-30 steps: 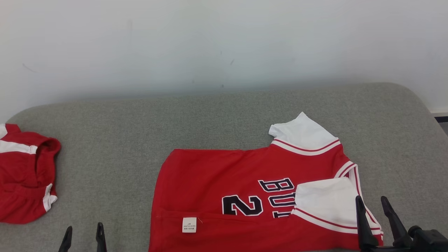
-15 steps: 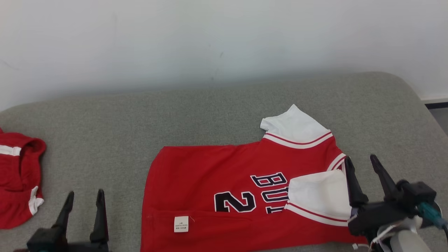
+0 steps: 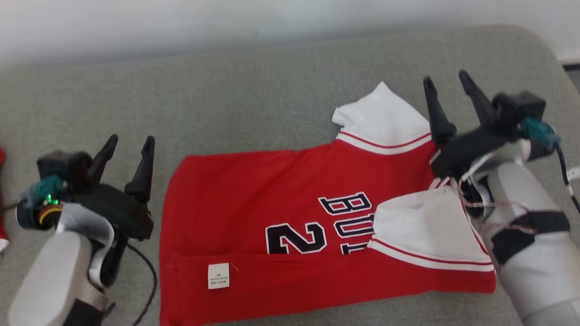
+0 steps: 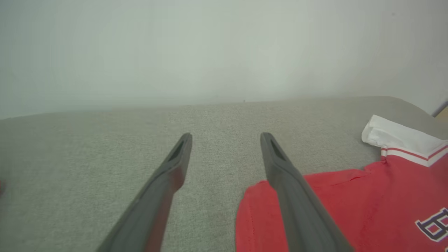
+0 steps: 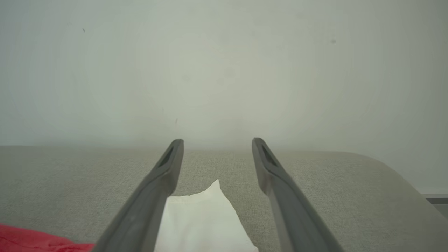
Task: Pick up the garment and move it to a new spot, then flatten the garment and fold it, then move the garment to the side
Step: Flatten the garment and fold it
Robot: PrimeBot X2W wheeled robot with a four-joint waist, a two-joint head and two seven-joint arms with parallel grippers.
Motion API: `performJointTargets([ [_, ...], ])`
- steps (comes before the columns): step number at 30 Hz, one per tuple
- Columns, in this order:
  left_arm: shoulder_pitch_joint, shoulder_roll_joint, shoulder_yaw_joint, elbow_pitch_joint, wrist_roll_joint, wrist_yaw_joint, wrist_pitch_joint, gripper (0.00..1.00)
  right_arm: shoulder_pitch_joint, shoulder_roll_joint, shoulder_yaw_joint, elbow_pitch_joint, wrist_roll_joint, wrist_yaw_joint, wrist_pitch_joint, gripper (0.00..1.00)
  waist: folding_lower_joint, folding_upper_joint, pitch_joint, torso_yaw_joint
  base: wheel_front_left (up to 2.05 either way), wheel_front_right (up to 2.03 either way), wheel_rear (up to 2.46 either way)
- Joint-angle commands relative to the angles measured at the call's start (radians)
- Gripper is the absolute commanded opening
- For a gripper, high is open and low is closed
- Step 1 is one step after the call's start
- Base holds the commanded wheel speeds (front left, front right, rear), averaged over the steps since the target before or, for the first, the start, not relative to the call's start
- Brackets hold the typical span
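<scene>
The garment (image 3: 290,217) is a red jersey with white sleeves and dark lettering, lying spread on the grey cushion (image 3: 253,90). Its bottom strip is folded up, showing a white label (image 3: 218,275). My left gripper (image 3: 129,142) is open just left of the jersey's hem, holding nothing. My right gripper (image 3: 446,81) is open above the far white sleeve (image 3: 383,115), empty. In the left wrist view the open gripper (image 4: 225,138) hovers by the jersey's red corner (image 4: 350,206). In the right wrist view the open gripper (image 5: 217,143) points over the white sleeve tip (image 5: 204,217).
A sliver of another red garment (image 3: 2,199) lies at the cushion's far left edge. A pale wall (image 3: 226,22) rises behind the cushion. The cushion's rounded right corner (image 3: 539,45) drops off toward the floor.
Both arms have reached forward, the left to the jersey's hem side and the right over the far sleeve. The head camera has tilted down, shifting the whole picture.
</scene>
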State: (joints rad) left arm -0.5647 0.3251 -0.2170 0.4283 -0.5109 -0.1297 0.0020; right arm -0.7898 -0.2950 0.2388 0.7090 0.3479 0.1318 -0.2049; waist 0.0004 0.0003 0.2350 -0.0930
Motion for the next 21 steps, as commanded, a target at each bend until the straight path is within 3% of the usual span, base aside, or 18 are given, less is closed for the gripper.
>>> performJointTargets([
  [1, -0.026, 0.031, -0.018, 0.003, -0.038, 0.000, 0.018, 1.00, -0.031, 0.008, 0.013, 0.030, 0.011, -0.002, -0.011, 1.00, -0.0004, -0.0003, 0.076, -0.032, 0.00, 0.00, 0.00],
  [6, -0.061, 0.108, -0.100, 0.018, -0.176, 0.000, 0.123, 1.00, -0.119, 0.016, 0.067, 0.131, 0.038, -0.002, -0.043, 1.00, -0.0004, -0.0003, 0.091, -0.043, 0.00, 0.00, 0.00],
  [11, -0.047, 0.146, -0.140, 0.009, -0.248, 0.000, 0.171, 1.00, -0.150, 0.017, 0.095, 0.184, 0.062, -0.002, -0.055, 1.00, -0.0004, -0.0003, 0.091, -0.046, 0.00, 0.00, 0.00],
  [21, -0.033, 0.173, -0.225, 0.015, -0.313, 0.000, 0.195, 1.00, -0.183, 0.022, 0.130, 0.204, 0.085, -0.002, -0.061, 1.00, -0.0004, -0.0003, 0.103, -0.057, 0.00, 0.00, 0.00],
])
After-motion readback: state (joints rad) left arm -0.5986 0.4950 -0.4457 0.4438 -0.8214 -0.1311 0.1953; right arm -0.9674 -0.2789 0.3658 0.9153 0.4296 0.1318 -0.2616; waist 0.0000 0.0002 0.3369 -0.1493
